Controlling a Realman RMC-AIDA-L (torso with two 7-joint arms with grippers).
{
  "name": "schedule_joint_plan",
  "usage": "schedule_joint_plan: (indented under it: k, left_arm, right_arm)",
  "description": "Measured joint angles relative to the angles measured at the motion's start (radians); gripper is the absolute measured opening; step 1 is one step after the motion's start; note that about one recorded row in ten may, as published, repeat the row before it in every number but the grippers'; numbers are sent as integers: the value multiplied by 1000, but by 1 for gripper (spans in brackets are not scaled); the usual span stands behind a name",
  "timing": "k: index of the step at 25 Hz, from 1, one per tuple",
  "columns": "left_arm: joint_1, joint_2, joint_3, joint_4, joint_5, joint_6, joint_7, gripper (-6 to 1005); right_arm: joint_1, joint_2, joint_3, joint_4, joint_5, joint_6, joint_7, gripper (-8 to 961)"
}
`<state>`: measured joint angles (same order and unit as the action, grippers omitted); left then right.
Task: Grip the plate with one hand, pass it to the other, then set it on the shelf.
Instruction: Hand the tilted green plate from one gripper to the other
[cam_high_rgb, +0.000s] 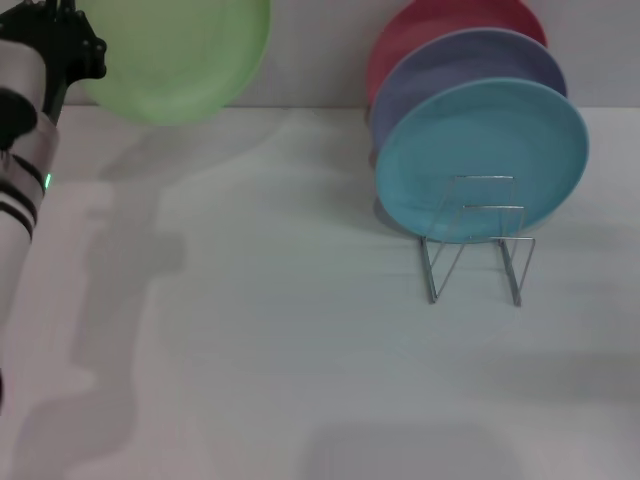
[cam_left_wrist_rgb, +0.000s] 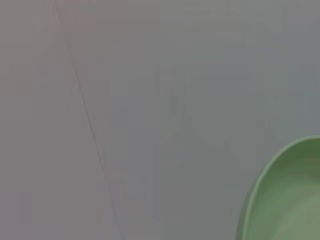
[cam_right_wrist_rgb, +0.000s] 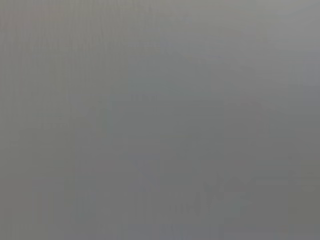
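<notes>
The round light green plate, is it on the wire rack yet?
No. The round light green plate is held up at the left gripper, far from the wire rack.

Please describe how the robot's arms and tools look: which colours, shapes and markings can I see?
Only the left arm shows, in the head view. It is a pale, silvery-white cylinder with black bands and a small green light. Its left tool is black and angular. The right arm and its tool are not visible in any view.
</notes>
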<state>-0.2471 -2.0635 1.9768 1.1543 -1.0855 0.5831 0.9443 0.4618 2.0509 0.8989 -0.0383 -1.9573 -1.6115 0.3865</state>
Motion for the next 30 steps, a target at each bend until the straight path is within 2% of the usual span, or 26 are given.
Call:
schedule_joint_plan:
  k: [2,4,5,6,10,14,17,20,24,25,26,30]
  left_arm:
    - [1,0,18,-17,28,33,-48,55]
    - [3,2,50,-64,101,93,-183,56]
    - [3,2,66,-110,182,127,-324,56]
    - [3,2,66,-110,182,127,-324,56]
    - [1,2,84,-240,383,212,-657,57]
    - [3,-2,114,-313,442,293,-749,58]
    - [21,-4,165,-351,444,374,-776,59]
    - [75,-11,222,-347,441,434,-773,59]
    - [97,-14,273,-355,430,459,-771,60]
    - [100,-15,312,-374,394,476,-763,61]
    - [100,-15,312,-374,394,476,-763,61]
    - [89,-16,444,-410,219,560,-666,62]
  right_arm:
    - [0,0,0,0,0,1,0,683]
    - [0,0,0,0,0,1,0,683]
    - [0,0,0,0,0,1,0,683]
    - [0,0,0,0,0,1,0,683]
    - [-7,1,-3,0,-2,-4,0,683]
    - [-24,10,-3,2,-6,-39,6,682]
    - [-49,21,-3,6,-30,-99,7,682]
    - [-89,23,-3,18,-120,-164,23,683]
    - [-111,23,-3,25,-199,-189,56,683]
    - [-118,23,-3,26,-248,-196,74,683]
    - [-118,23,-3,26,-248,-196,74,682]
    - [-129,31,-3,55,-393,-177,99,684]
